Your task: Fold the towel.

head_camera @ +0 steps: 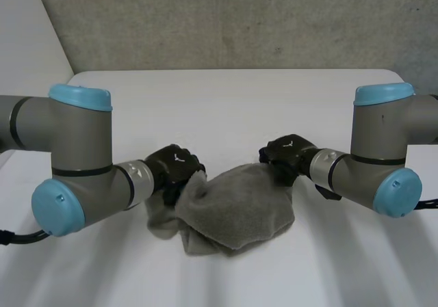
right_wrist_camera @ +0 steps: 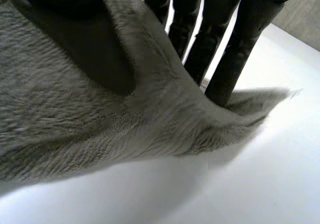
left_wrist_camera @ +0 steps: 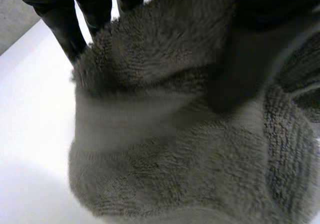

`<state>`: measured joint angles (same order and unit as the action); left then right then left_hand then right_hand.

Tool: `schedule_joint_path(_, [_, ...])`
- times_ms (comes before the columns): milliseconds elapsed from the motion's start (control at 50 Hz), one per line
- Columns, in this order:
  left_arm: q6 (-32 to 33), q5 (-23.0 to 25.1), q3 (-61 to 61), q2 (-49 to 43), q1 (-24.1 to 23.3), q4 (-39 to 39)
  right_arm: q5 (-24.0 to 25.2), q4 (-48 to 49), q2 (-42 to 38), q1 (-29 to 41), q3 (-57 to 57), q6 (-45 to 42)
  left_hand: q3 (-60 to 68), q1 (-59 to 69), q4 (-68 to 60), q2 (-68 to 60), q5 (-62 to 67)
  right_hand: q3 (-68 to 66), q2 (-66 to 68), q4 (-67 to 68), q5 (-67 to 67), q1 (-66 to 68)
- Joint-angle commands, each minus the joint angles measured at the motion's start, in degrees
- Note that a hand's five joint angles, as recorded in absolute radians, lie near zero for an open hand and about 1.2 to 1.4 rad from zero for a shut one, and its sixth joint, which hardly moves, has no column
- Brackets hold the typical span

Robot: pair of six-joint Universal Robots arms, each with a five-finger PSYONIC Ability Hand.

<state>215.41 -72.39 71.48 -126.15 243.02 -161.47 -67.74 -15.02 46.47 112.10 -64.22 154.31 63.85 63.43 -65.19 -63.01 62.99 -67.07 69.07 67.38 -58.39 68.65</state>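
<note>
A grey terry towel [head_camera: 239,211] lies bunched and partly lifted in the middle of the white table [head_camera: 226,109]. My left hand [head_camera: 174,170] is at the towel's left edge. In the left wrist view its fingers [left_wrist_camera: 60,19] and thumb pinch the towel [left_wrist_camera: 165,149] between them. My right hand [head_camera: 291,153] is at the towel's upper right corner. In the right wrist view the towel [right_wrist_camera: 75,119] runs between the thumb and the fingers [right_wrist_camera: 235,49], and its edge hangs above the table. The cloth sags between the two hands.
A grey wall [head_camera: 239,20] rises behind the table's far edge. Bare white tabletop surrounds the towel on every side. Both arms' wrist joints [head_camera: 75,163] [head_camera: 383,156] hang low over the near part of the table.
</note>
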Motion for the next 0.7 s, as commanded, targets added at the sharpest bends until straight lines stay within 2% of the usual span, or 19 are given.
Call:
schedule_joint_path(20, [-1.91, -2.48, -9.66, 0.38, 0.09, -2.87, -2.83, 5.5, 2.03, 0.05, 5.5, 2.56, 16.15, 16.57, -14.81, -16.99, 7.01, -12.93, 10.93, 12.62, -11.61, 11.35])
schedule_joint_path(40, [-3.93, -4.49, -13.08, 0.55, 0.09, -4.89, -4.32, 9.97, 4.22, 0.22, 5.86, 3.53, 16.15, 16.57, -14.81, -16.99, 7.01, -12.93, 10.93, 12.62, -11.61, 11.35])
schedule_joint_path(60, [-3.95, -4.51, -13.12, 0.55, 0.09, -4.91, -4.33, 10.01, 4.24, 0.22, 5.86, 3.54, 16.15, 16.57, -14.81, -16.99, 7.01, -12.93, 10.93, 12.62, -11.61, 11.35])
schedule_joint_path(80, [-6.64, -7.73, -16.69, 0.82, 0.09, -7.95, -5.99, 16.62, 7.55, 0.57, 5.08, 4.84, 16.15, 16.57, -14.81, -16.99, 7.01, -12.93, 10.93, 12.62, -11.61, 11.35])
schedule_joint_path(100, [-6.67, -7.76, -16.72, 0.82, 0.09, -7.98, -6.0, 16.69, 7.58, 0.58, 5.07, 4.86, 16.15, 16.57, -14.81, -16.99, 7.01, -12.93, 10.93, 12.62, -11.61, 11.35])
schedule_joint_path(140, [-14.98, -17.9, -21.54, 2.48, 0.26, -16.73, -10.2, 34.18, 14.4, 0.23, -0.43, 7.66, 16.15, 16.57, -14.81, -16.99, 7.01, -12.93, 10.93, 12.62, -11.61, 11.35])
schedule_joint_path(160, [-15.02, -17.96, -21.56, 2.49, 0.27, -16.77, -10.22, 34.27, 14.43, 0.22, -0.47, 7.67, 16.15, 16.57, -14.81, -16.99, 7.01, -12.93, 10.93, 12.62, -11.61, 11.35])
schedule_joint_path(200, [-24.03, -26.79, -21.3, 6.42, 0.18, -24.82, -12.76, 51.77, 21.08, -0.04, -7.82, 7.93, 16.15, 16.57, -14.81, -16.99, 7.01, -12.93, 10.93, 12.62, -11.61, 11.35])
schedule_joint_path(220, [-24.07, -26.83, -21.29, 6.44, 0.18, -24.86, -12.77, 51.85, 21.11, -0.04, -7.85, 7.93, 16.15, 16.57, -14.81, -16.99, 7.01, -12.93, 10.93, 12.62, -11.61, 11.35])
schedule_joint_path(240, [-27.55, -28.23, -20.25, 8.18, 0.26, -27.3, -12.86, 56.63, 23.72, -0.13, -11.07, 7.76, 16.15, 16.57, -14.81, -16.99, 7.01, -12.93, 10.93, 12.62, -11.61, 11.35])
schedule_joint_path(260, [-29.5, -27.89, -18.24, 9.42, 0.27, -28.63, -12.51, 56.68, 25.4, 0.05, -12.58, 7.67, 16.15, 16.57, -14.81, -16.99, 7.01, -12.93, 10.93, 12.62, -11.61, 11.35])
schedule_joint_path(320, [-30.05, -27.1, -15.23, 10.57, 0.18, -29.08, -11.63, 54.92, 25.6, 0.05, -13.39, 7.58, 16.15, 16.57, -14.81, -16.99, 7.01, -12.93, 10.93, 12.62, -11.61, 11.35])
schedule_joint_path(420, [-28.56, -21.14, -1.82, 12.95, -0.35, -29.34, -6.37, 43.7, 24.63, 0.66, -15.49, 6.18, 16.15, 16.57, -14.81, -16.99, 7.01, -12.93, 10.93, 12.62, -11.61, 11.35])
schedule_joint_path(480, [-27.41, -19.89, 1.82, 12.95, -0.35, -29.34, -4.77, 40.95, 24.01, 0.49, -16.29, 4.68, 16.15, 16.57, -14.81, -16.99, 7.01, -12.93, 10.93, 12.62, -11.61, 11.35])
schedule_joint_path(520, [-24.0, -18.14, 8.91, 12.77, -0.26, -29.87, -2.76, 36.4, 22.27, -0.13, -18.47, 0.74, 16.15, 16.57, -14.81, -16.99, 7.01, -12.93, 10.93, 12.62, -11.61, 11.35])
schedule_joint_path(600, [-19.68, -17.78, 14.74, 12.33, 0.0, -31.98, -2.4, 33.65, 21.03, -0.3, -21.65, -3.32, 14.66, 15.08, -13.32, -15.5, 5.52, -12.93, 10.93, 12.62, -11.61, 11.35])
schedule_joint_path(660, [-12.41, -17.61, 22.63, 11.81, 0.35, -36.1, -3.01, 31.55, 18.66, -0.3, -26.29, -7.7, 1.25, 1.68, 0.09, -2.09, -7.88, -12.93, 10.93, 12.62, -11.61, 11.35])
schedule_joint_path(700, [-9.86, -17.52, 24.92, 11.63, 0.44, -36.81, -3.01, 30.85, 17.52, -0.3, -27.87, -8.76, -2.46, -2.04, 3.8, 1.62, -11.6, -12.93, 10.93, 12.62, -11.61, 11.35])
